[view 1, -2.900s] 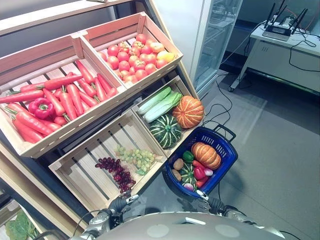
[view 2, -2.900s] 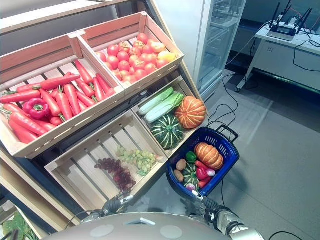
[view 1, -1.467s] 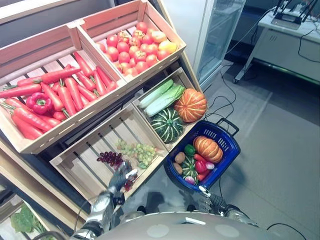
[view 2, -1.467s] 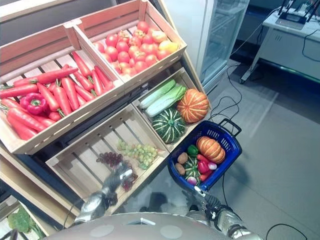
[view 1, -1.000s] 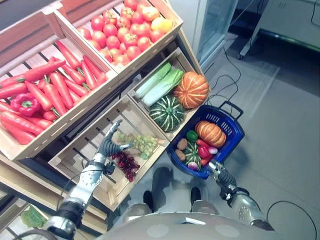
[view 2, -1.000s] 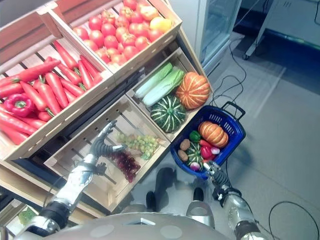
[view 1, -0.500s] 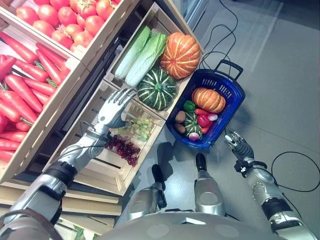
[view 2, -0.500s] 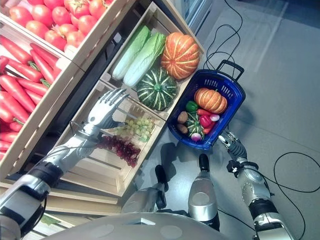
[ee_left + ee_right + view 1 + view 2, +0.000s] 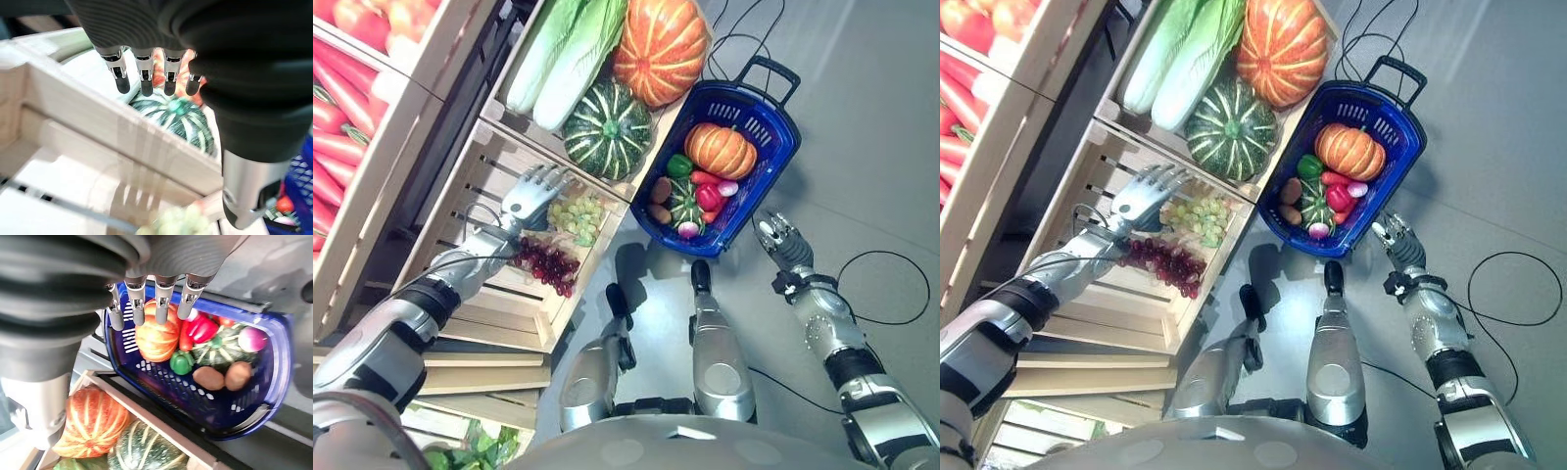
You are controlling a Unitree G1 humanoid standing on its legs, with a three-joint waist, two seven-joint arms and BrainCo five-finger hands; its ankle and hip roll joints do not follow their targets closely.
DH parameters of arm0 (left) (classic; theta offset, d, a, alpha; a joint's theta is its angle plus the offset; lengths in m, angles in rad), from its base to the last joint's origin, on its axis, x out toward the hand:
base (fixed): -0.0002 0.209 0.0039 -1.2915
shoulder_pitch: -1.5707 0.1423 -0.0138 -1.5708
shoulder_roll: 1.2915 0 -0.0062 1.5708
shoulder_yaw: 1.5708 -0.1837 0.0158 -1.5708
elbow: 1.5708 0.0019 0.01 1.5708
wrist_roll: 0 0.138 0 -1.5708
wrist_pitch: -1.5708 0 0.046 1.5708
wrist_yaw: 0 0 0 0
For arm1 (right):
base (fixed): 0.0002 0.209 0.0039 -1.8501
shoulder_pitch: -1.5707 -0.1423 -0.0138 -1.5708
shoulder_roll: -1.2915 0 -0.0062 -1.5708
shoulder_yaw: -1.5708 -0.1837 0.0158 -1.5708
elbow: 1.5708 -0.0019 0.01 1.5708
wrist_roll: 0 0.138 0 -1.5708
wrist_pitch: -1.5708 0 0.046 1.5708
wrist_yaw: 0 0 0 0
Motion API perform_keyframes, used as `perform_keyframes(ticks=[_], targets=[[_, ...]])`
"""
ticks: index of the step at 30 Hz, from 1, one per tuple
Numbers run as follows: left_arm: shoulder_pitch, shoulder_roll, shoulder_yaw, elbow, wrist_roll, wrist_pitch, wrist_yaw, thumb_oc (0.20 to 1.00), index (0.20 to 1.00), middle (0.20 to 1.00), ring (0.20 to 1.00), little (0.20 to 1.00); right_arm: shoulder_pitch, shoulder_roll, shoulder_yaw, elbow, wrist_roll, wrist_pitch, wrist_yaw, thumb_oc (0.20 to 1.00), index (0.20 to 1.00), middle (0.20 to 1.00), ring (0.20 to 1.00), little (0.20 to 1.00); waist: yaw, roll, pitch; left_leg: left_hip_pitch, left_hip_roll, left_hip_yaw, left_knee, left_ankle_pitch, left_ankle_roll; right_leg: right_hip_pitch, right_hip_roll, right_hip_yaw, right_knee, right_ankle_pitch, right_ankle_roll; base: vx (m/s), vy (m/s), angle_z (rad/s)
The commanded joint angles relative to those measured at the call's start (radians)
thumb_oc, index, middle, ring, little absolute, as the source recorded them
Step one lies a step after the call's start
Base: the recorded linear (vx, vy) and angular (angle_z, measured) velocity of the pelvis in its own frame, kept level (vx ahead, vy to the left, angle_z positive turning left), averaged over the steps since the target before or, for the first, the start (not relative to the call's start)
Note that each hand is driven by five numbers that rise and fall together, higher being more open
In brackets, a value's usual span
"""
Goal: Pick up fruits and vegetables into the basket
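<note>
A blue basket (image 9: 771,157) stands on the floor beside the wooden shelf, holding a small orange pumpkin (image 9: 721,149), a green pepper, a red pepper, potatoes and a small striped squash. My left hand (image 9: 534,191) is open, fingers straight, above the lower wooden crate (image 9: 460,211), right by the green grapes (image 9: 574,216); the dark grapes (image 9: 546,262) lie just behind it. My right hand (image 9: 776,238) hangs open over the floor just outside the basket's near rim, holding nothing; its fingers (image 9: 161,298) point at the basket (image 9: 205,416).
The neighbouring crate holds a green striped squash (image 9: 607,130), a big orange pumpkin (image 9: 662,49) and cabbages (image 9: 564,61). Upper crates with carrots (image 9: 331,117) and tomatoes sit at the left. Grey floor lies to the right of the basket.
The camera has tilted further down. My left hand has moved over the grape crate, closer to the green grapes. My right hand stays near the basket's rim.
</note>
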Motion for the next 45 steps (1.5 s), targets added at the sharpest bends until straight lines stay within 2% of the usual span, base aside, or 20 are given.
perform_keyframes(ticks=[1,8,20,22,36,45], targets=[[-0.040,0.000,0.028,0.071,-0.029,0.083,-0.008,1.000,1.000,1.000,1.000,1.000,-0.019,-0.002,0.035,-0.087,0.034,-0.064,-0.027,1.000,1.000,1.000,1.000,1.000,-0.008,-0.053,-0.028,-0.154,-0.025,-0.014,0.164,-0.007,0.008,-0.090,-0.011,-0.012,0.152,-0.032,-0.009,-0.05,-0.045,0.02],[-0.078,-0.045,0.047,0.166,-0.078,0.168,-0.019,1.000,1.000,1.000,1.000,1.000,-0.066,0.004,0.039,-0.144,0.027,-0.071,-0.078,1.000,1.000,1.000,1.000,1.000,-0.015,-0.063,0.003,-0.220,-0.022,-0.011,0.200,-0.004,0.005,-0.159,0.005,-0.002,0.196,-0.041,-0.015,-0.04,-0.028,0.00],[-0.123,-0.108,0.104,0.278,-0.215,0.181,-0.024,1.000,1.000,1.000,1.000,1.000,-0.092,0.007,0.035,-0.196,0.019,-0.085,-0.114,1.000,1.000,1.000,1.000,1.000,-0.035,-0.075,0.030,-0.314,-0.013,-0.007,0.262,-0.007,-0.003,-0.262,0.026,0.014,0.269,-0.060,-0.026,-0.01,-0.008,0.00],[-0.130,-0.122,0.113,0.296,-0.277,0.182,-0.025,1.000,1.000,1.000,1.000,1.000,-0.098,0.009,0.037,-0.199,0.014,-0.092,-0.117,1.000,1.000,1.000,1.000,1.000,-0.040,-0.077,0.035,-0.335,-0.009,-0.006,0.277,-0.007,-0.005,-0.282,0.032,0.018,0.282,-0.061,-0.028,-0.01,-0.014,-0.03],[-0.219,-0.143,0.134,0.351,-0.291,0.216,0.022,1.000,1.000,1.000,1.000,1.000,-0.131,0.002,0.043,-0.250,-0.007,-0.101,-0.147,1.000,1.000,1.000,1.000,1.000,-0.068,-0.083,0.056,-0.433,0.009,0.008,0.331,-0.006,-0.016,-0.387,0.054,0.037,0.341,-0.069,-0.036,-0.01,-0.007,-0.02],[-0.258,-0.151,0.134,0.403,-0.246,0.318,0.036,1.000,1.000,1.000,1.000,1.000,-0.150,0.002,0.046,-0.290,-0.005,-0.122,-0.150,1.000,1.000,1.000,1.000,1.000,-0.081,-0.088,0.057,-0.511,0.016,-0.001,0.367,-0.008,-0.020,-0.465,0.072,0.052,0.380,-0.075,-0.042,0.00,-0.002,0.00]])
